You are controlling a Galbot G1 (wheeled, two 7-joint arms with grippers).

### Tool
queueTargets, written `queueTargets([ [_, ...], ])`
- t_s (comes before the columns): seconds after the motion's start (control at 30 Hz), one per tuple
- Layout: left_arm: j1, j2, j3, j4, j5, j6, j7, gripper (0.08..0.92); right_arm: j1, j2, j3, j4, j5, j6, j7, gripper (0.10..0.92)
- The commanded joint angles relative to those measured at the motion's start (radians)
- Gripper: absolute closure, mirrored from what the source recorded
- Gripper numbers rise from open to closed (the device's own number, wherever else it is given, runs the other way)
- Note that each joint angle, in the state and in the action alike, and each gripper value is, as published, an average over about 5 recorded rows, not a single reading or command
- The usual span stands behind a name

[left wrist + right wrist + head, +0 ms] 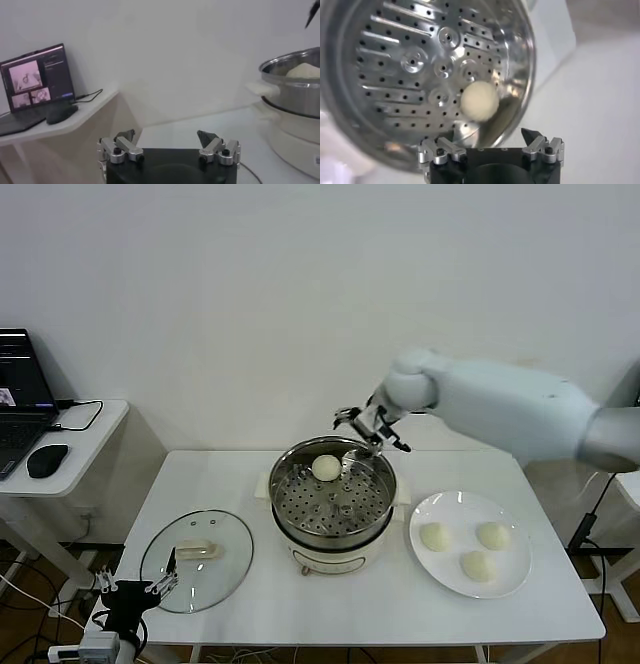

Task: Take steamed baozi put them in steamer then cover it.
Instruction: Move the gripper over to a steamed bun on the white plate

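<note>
Head view: steamer (300,519) holds one baozi (326,468).

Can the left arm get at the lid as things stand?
Probably yes. The lid lies flat on the table, handle up, nothing on it. The left end effector is open at its near edge; the right end effector is far off over the steamer.

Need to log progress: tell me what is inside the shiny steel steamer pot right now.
One cream-white round baozi lies on the perforated steel tray inside the steamer pot, near its far rim, below the open right gripper. Whatever lies beneath the tray is hidden.
</note>
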Motion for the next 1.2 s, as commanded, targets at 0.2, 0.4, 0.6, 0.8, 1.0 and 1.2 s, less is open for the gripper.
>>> queueTargets([
  [0.2, -0.001, 0.008, -0.001, 0.0, -0.003, 0.0, 0.0, 0.177, -0.047, -0.444, -0.018, 0.282, 0.001, -0.226, -0.053, 0.203],
  [0.4, -0.003, 0.008, -0.004, 0.006, -0.003, 0.002, 0.001, 0.177, -0.212, -0.463, 0.049, 0.236, -0.067, -0.211, -0.045, 0.203],
  [0.6, -0.004, 0.004, -0.015, 0.017, -0.003, 0.002, 0.001, 0.177, -0.436, -0.442, 0.196, 0.179, -0.148, -0.193, -0.025, 0.203],
  [0.8, 0.001, -0.001, -0.022, 0.025, -0.003, 0.003, 0.001, 0.177, -0.606, -0.373, 0.323, 0.084, -0.206, -0.18, -0.01, 0.203],
  [1.0, 0.003, -0.001, -0.035, 0.026, -0.005, 0.005, 0.002, 0.177, -0.664, -0.289, 0.365, -0.004, -0.215, -0.172, 0.0, 0.203],
  [1.2, 0.005, -0.002, -0.041, 0.032, -0.006, 0.005, 0.002, 0.177, -0.675, -0.208, 0.378, -0.064, -0.216, -0.166, 0.017, 0.203],
])
